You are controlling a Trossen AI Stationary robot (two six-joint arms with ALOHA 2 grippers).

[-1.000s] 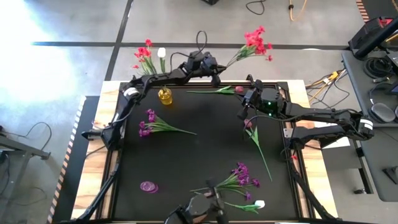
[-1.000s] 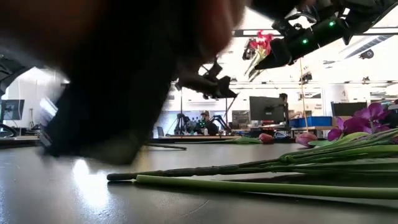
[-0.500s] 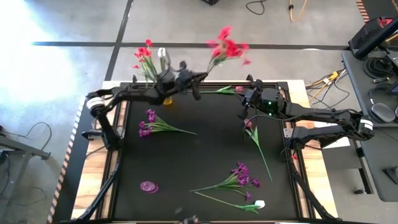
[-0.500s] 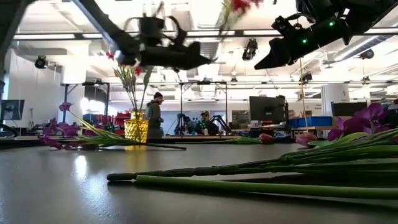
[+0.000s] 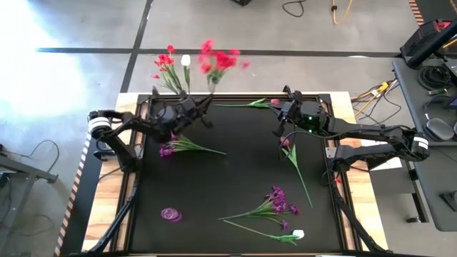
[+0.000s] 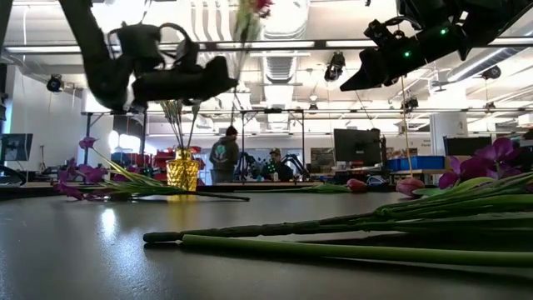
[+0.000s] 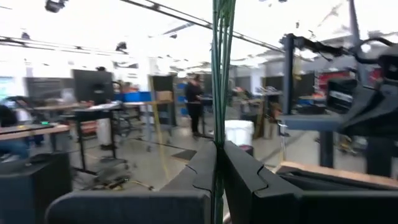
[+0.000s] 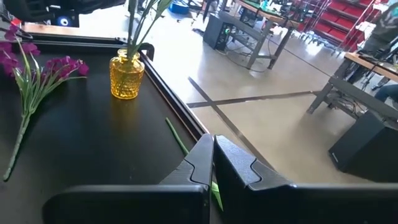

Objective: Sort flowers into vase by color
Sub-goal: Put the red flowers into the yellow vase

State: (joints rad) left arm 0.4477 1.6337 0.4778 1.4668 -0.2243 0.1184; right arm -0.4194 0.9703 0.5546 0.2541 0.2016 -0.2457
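Note:
My left gripper (image 5: 206, 106) is shut on a sprig of red flowers (image 5: 218, 61), raised above the table's far left part, close to the amber glass vase (image 6: 183, 171). The vase holds red flowers and a white bud (image 5: 171, 64), their stems stuck into it. Purple sprigs lie flat at the left (image 5: 178, 146) and near the front (image 5: 275, 203). A pink-budded stem (image 5: 293, 157) lies on the right. My right gripper (image 5: 283, 108) hangs shut and empty high over the far right. My left gripper pinches the red sprig's thin green stems (image 7: 217, 134) between its two fingers, toward the lower end. The fingers (image 6: 218, 83) run nearly level, slanting a little upward. The sprig stands up from them, lifted clear, its blooms (image 6: 254, 7) overhead.
Another stem with a pink bud (image 5: 253, 103) lies along the table's far edge, below my right gripper. A white bud (image 5: 298, 233) lies at the front right, and a small flat purple round thing (image 5: 170, 213) at the front left. People stand in the room beyond.
My left gripper has carried the red sprig from beyond the far edge toward the table's left and nearer, staying shut on it. It has tipped upward, and the sprig now stands more upright, with its blooms close to those in the vase.

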